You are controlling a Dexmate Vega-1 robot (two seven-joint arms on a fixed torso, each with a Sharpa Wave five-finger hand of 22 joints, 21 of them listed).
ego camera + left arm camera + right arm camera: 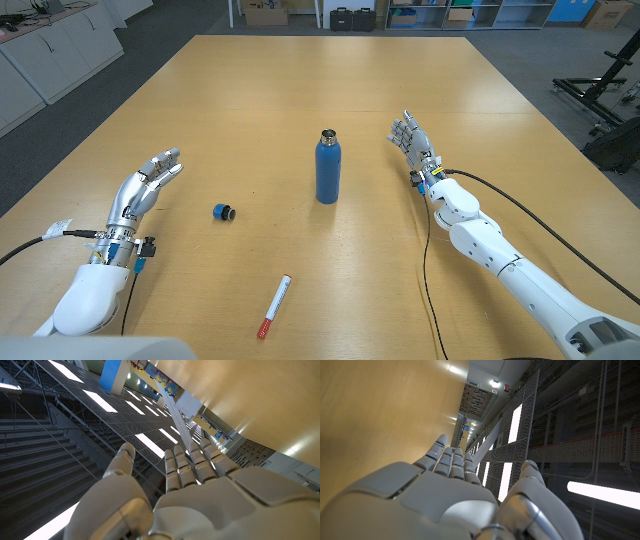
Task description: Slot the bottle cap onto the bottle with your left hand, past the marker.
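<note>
— Bottle cap (pixel 224 211) first: where was it on the counter (pixel 300 90)?

— It lay on its side on the pale wooden counter, a small blue and black piece, to the left of the middle. The left robot hand (pixel 148 184) was just to its left, apart from it, fingers stretched out and slightly spread, holding nothing.

— And moving rightward?

— Nearer the front edge lay the marker (pixel 274 306), white with a red end, slanted, well apart from the cap. Past it, about mid-counter, stood the blue bottle (pixel 327 168), upright with its mouth uncovered. The cap was to its left with bare wood between them.

— The other side?

— The right robot hand (pixel 411 137) was to the right of the bottle, not touching it, fingers extended and empty. A black cable (pixel 520 205) ran along that arm and over the wood.

— What of the surface itself?

— Smooth light wood with a soft glare toward the far end.

— And the room?

— Grey floor around the counter. White cabinets (pixel 50 50) stood at the far left, cardboard boxes (pixel 266 14) and dark cases (pixel 352 17) along the back wall, blue bins on shelves further right, and a black stand (pixel 600 90) at the far right. The wrist views looked past each hand's palm at a dark ceiling with long bright light panels (pixel 150 445) and metal grating (pixel 520 435).
</note>
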